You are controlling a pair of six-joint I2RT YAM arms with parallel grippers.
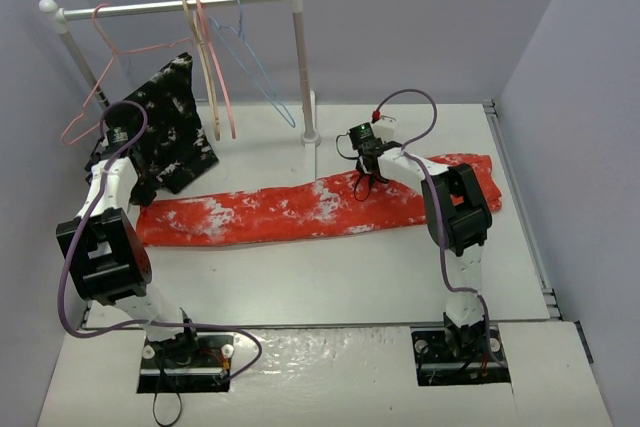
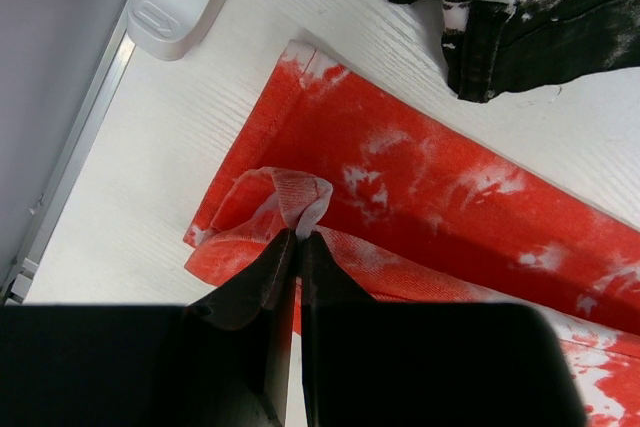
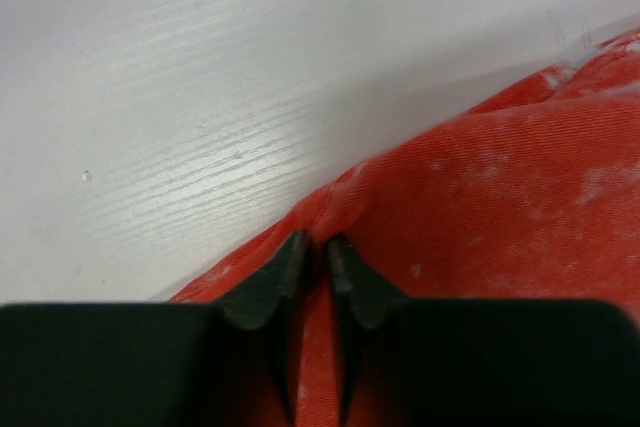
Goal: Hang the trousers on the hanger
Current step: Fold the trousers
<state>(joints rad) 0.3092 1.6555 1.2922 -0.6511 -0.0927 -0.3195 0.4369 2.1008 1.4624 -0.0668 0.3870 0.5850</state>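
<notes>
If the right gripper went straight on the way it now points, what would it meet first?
The trousers: the right gripper points downward and pinches a fold at their edge. The table probably lies directly beneath the cloth.

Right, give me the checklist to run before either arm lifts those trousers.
1. Left jaws shut on the trousers at a bunched end fold: ok.
2. Right jaws pinching the cloth's rear edge: ok.
3. Trousers raised off the table: not ok, lying flat.
4. Hanger on the rail, nothing on it: ok.
5. Black garment apart from the trousers: ok.
6. Both pinches deep enough to hold: cannot tell.
</notes>
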